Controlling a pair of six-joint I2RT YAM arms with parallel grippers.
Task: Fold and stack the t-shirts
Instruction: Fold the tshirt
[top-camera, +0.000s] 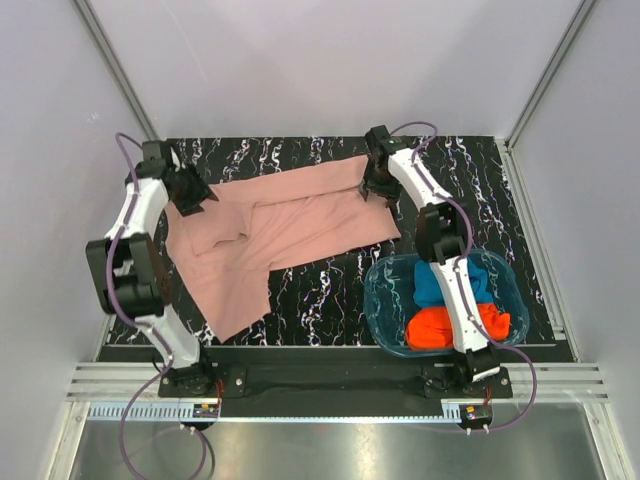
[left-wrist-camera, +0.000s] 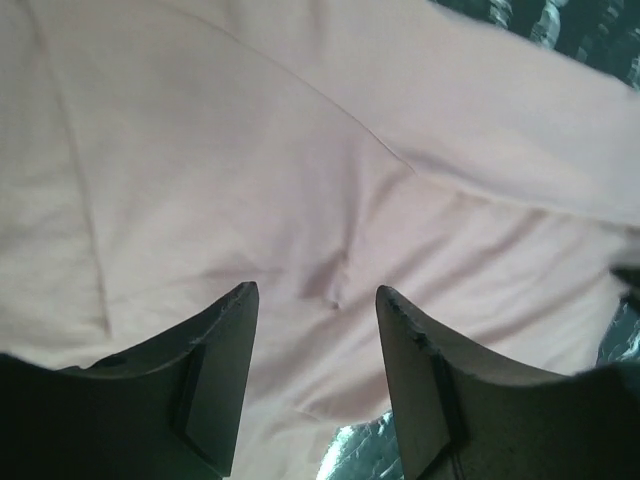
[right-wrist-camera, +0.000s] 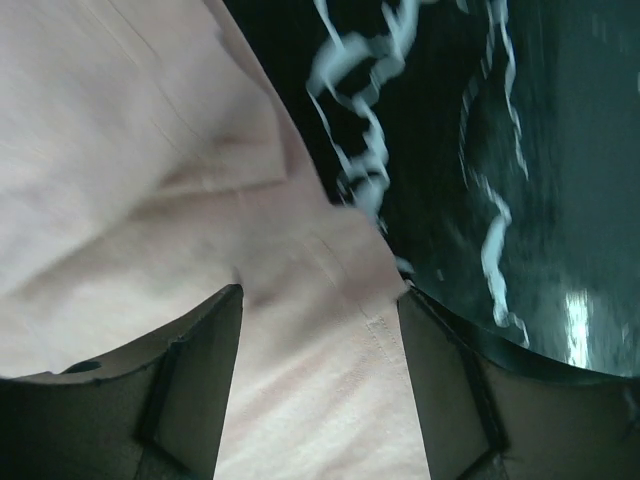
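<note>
Pink t-shirt (top-camera: 290, 235) spread, black marbled table (top-camera: 330, 290), white walls (top-camera: 330, 60)

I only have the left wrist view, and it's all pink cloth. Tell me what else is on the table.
Observer: A translucent blue tub sits at the near right, apart from the pink shirt.
Operator: List its contents.
Observer: A blue shirt and an orange-red shirt, bunched inside.
Operator: Give me the right end effector.
Observer: The right end effector is open, above the pink shirt's far right edge.
</note>
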